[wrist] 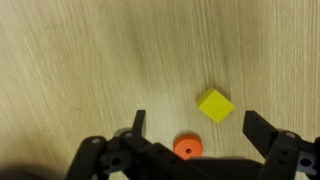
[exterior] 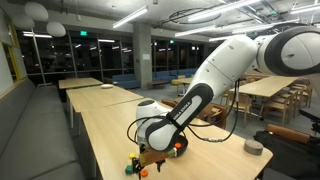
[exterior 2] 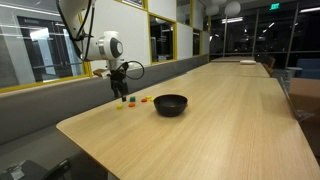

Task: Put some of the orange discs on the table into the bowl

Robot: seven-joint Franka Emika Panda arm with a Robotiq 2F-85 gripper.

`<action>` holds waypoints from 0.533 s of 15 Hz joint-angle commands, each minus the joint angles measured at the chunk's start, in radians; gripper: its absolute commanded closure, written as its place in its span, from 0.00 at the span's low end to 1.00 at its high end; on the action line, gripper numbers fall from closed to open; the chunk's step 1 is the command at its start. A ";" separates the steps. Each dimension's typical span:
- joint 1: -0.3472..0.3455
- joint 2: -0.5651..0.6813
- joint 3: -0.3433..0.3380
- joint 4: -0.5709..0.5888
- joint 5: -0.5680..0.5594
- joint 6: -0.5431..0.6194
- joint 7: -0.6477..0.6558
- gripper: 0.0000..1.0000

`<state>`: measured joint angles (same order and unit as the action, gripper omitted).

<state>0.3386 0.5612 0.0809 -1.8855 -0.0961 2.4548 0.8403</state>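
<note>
The table (exterior 2: 215, 120) took up part of both exterior views, its pale wood top running from the foreground back toward the dark windows. My arm (exterior: 225, 65) came in from the upper right of an exterior view and curved down to the table's near end at the lower middle of the frame.

The bowl (exterior 2: 170, 104) sat upright on the table a little right of centre in an exterior view. It was black and round, and I could not tell what lay inside it.

My gripper (exterior 2: 120, 93) hung low over the table at the left of that frame, to the left of the bowl and apart from it. In the wrist view its fingers (wrist: 138, 122) rose from the bottom edge, spread wide, and they held nothing.

The discs (exterior 2: 146, 99) showed in an exterior view as small orange specks on the table between gripper and bowl, too small to count. In the wrist view one disc (wrist: 187, 148) lay flat on the wood at the lower centre, between the fingers and touching neither. A yellow piece (wrist: 215, 105) lay just above and to the right of it, apart from it. A green piece (exterior: 130, 168) lay by the gripper near the bottom edge.
</note>
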 commanded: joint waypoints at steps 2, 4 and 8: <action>-0.002 0.075 -0.004 0.095 0.039 -0.030 -0.045 0.00; -0.001 0.099 -0.010 0.117 0.042 -0.030 -0.048 0.00; -0.008 0.130 -0.023 0.152 0.048 -0.030 -0.054 0.00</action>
<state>0.3339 0.6605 0.0685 -1.7946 -0.0801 2.4540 0.8200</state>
